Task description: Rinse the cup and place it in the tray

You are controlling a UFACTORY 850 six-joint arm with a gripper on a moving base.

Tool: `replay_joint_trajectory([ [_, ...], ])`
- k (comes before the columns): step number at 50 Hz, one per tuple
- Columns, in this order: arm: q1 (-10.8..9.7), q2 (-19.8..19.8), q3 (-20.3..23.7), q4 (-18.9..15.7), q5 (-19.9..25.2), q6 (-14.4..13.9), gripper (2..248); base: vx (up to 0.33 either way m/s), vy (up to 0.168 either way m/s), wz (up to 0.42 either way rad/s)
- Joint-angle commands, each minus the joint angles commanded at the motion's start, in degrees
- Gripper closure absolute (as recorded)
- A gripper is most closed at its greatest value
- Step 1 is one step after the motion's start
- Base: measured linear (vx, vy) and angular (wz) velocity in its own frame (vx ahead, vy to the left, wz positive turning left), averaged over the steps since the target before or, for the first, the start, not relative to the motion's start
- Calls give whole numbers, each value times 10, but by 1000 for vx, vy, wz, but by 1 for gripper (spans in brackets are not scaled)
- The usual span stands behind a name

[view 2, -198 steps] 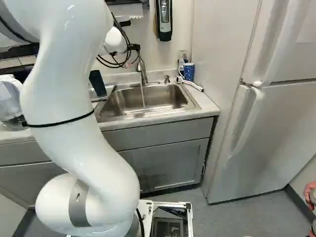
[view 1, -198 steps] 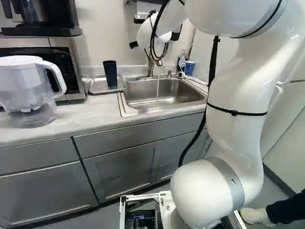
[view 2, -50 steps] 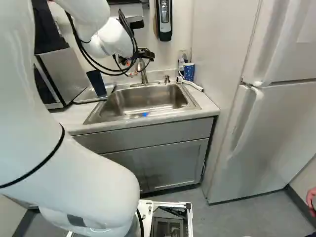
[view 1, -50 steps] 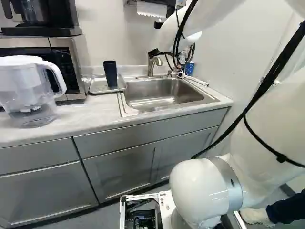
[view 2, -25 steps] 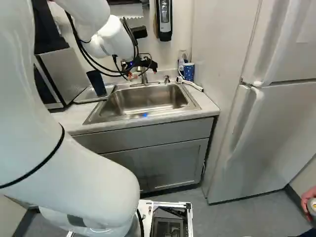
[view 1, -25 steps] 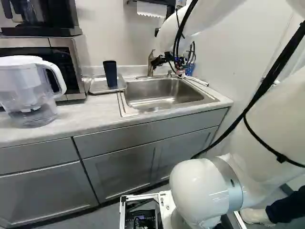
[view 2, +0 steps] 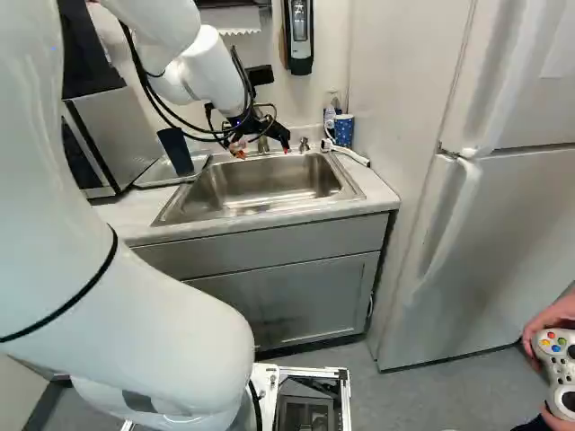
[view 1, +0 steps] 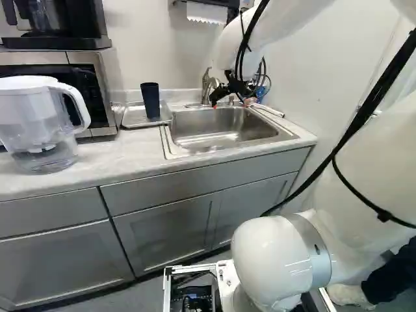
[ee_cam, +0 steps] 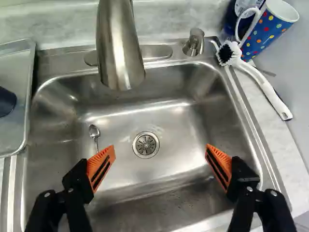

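Observation:
Over the sink (view 2: 260, 184) hangs my gripper (view 2: 263, 153) in the right base view. The wrist view shows the gripper (ee_cam: 160, 149) open, its orange pads wide apart with nothing between them and the sink basin and drain beneath. A dark blue cup (view 1: 150, 100) stands upright in the metal tray (view 1: 132, 118), left of the sink in the left base view. Part of the same cup (ee_cam: 7, 102) and the tray (ee_cam: 32, 87) show in the wrist view, off to one side of the gripper. No water runs from the faucet (ee_cam: 118, 46).
A spoon (ee_cam: 95, 135) lies in the basin. A white brush (ee_cam: 260, 84) and a dotted blue mug (ee_cam: 270, 31) are by the sink's far corner, with a soap pump (ee_cam: 194, 42) near them. A pitcher (view 1: 39, 123) and a microwave (view 1: 101, 97) stand left of the tray.
The arm has swung away from its earlier pose, and the gripper has tilted downward over the sink. The water stream seen earlier is gone. Cup and tray stand as before; the base has not moved.

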Motion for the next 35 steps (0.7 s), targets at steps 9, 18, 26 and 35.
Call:
replay_joint_trajectory([
  [9,0,0,0,0,0,0,3,0,0,0],
  [18,0,0,0,0,0,0,3,0,0,0],
  [26,0,0,0,0,0,0,3,0,0,0],
  [35,0,0,0,0,0,0,3,0,0,0],
])
